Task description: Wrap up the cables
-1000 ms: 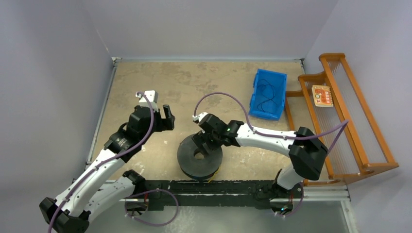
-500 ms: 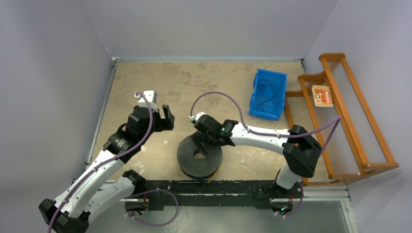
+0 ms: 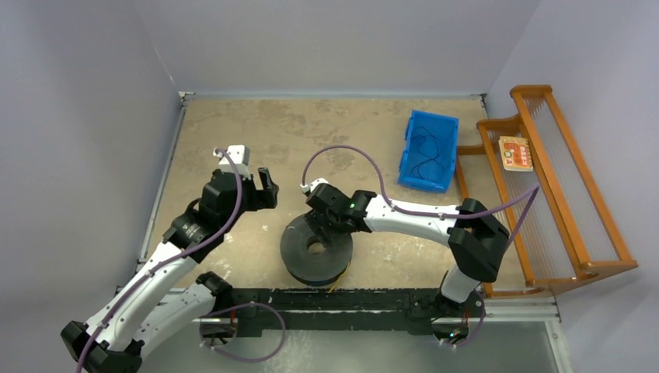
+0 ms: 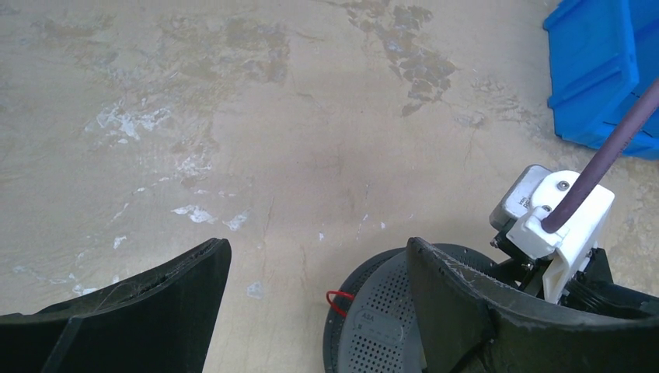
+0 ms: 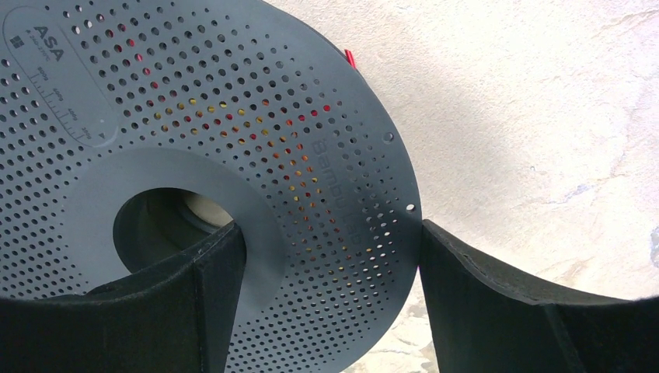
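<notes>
A black two-flanged spool (image 3: 299, 260) lies flat near the table's front edge. Red and yellow cables show through its perforated flange (image 5: 233, 101), and a red loop (image 4: 336, 299) pokes out at its rim. A thin yellow strand (image 3: 339, 280) trails out at the spool's near side. My right gripper (image 3: 320, 225) straddles the flange, one finger down in the centre hole and the other against the outer rim (image 5: 330, 233). My left gripper (image 3: 260, 186) hovers open to the spool's left, with bare table between its fingers (image 4: 319, 249).
A blue bin (image 3: 427, 151) holding a thin black wire sits at the back right. A wooden loom-like rack (image 3: 559, 186) stands along the right edge. Walls close in the left and far sides.
My right gripper's jaws have narrowed onto the spool's flange, and arm and spool have shifted slightly left. The left arm has barely moved.
</notes>
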{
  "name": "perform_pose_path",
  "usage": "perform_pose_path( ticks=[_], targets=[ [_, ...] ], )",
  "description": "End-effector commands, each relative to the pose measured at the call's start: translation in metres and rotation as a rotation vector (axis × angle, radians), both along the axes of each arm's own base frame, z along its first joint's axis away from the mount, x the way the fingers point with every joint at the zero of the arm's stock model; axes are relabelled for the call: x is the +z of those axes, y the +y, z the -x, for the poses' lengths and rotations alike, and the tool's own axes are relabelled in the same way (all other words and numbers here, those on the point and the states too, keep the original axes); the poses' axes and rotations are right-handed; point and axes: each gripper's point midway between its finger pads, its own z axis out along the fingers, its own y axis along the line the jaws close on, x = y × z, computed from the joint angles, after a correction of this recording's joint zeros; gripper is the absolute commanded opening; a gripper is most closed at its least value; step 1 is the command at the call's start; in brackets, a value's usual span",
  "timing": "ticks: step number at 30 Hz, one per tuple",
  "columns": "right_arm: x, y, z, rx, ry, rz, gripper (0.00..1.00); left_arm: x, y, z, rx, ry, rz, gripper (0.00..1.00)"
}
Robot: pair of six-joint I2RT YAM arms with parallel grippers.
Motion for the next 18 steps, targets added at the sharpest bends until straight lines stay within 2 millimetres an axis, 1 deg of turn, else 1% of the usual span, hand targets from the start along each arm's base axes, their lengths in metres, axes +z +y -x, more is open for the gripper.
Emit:
perform_pose_path(
  ticks=[1,6,11,18],
  targets=[
    [0.017,0.002,-0.021,-0.075,-0.084,-0.015,0.52,0.020,0.002,-0.004,0.015,-0.062,0.031,0.83],
    [0.018,-0.006,-0.042,-0.137,-0.093,-0.059,0.48,0.020,0.001,-0.004,0.010,-0.062,0.036,0.83],
    [0.025,-0.015,-0.065,-0.194,-0.101,-0.117,0.47,0.019,0.001,-0.003,0.011,-0.058,0.036,0.83],
    [0.034,-0.034,-0.105,-0.283,-0.154,-0.165,0.47,0.019,0.001,-0.003,0.014,-0.056,0.040,0.83]
  ],
)
